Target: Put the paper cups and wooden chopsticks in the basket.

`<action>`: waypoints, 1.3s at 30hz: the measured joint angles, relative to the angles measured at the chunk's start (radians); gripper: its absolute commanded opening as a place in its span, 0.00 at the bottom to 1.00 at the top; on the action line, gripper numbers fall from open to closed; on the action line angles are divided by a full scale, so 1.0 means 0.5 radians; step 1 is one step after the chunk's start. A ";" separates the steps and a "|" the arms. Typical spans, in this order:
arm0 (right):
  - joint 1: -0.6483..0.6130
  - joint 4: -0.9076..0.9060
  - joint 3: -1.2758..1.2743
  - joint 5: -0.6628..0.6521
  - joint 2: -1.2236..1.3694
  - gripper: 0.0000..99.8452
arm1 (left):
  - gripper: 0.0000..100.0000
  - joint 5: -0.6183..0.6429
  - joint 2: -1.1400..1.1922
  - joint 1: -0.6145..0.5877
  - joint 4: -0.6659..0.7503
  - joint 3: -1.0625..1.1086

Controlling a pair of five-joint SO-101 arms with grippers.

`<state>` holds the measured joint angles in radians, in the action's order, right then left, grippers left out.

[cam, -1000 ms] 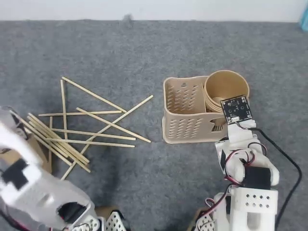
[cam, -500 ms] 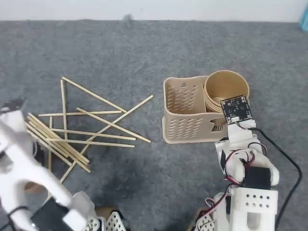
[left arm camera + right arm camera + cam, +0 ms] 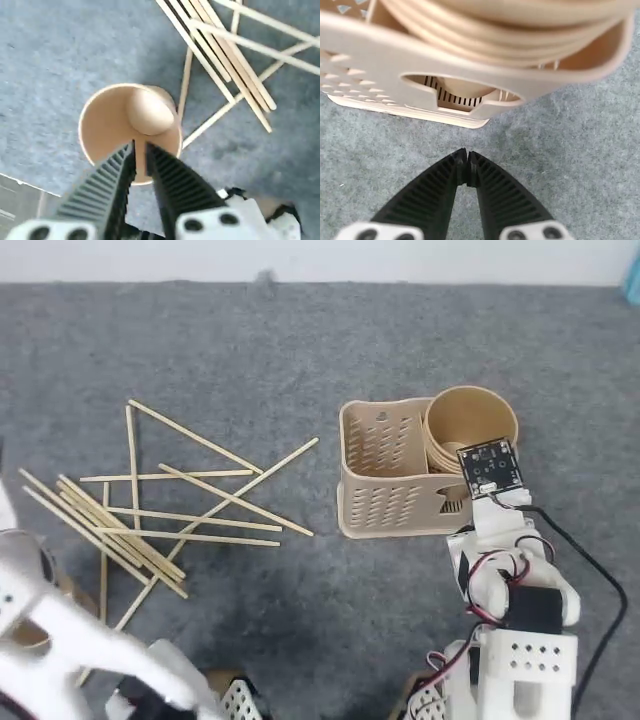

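Hovers over a cup (image 3: 107, 125) with the left jaws nearly shut, far from the basket (image 3: 385, 505), past the chopsticks (image 3: 120, 533). Looks light, soft, easy to crush: better to squeeze gently near the rim. Shows right jaws pressed together just beside the basket.

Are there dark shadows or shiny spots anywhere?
High view: soft, even light, no glare on the beige slotted plastic basket. Left wrist view: the brown paper cup looks paler at its bottom. Right wrist view: it is dim inside the basket's handle hole.
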<state>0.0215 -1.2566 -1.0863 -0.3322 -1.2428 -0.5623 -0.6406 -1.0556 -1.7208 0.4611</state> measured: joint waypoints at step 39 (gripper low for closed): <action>0.672 0.003 -0.003 -0.285 0.000 0.01 | 0.01 0.000 -0.160 0.153 0.322 0.310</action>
<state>0.3575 -1.2551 -1.0879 -0.4749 -1.2428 -0.5623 -0.7204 -0.9789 -1.5597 0.6160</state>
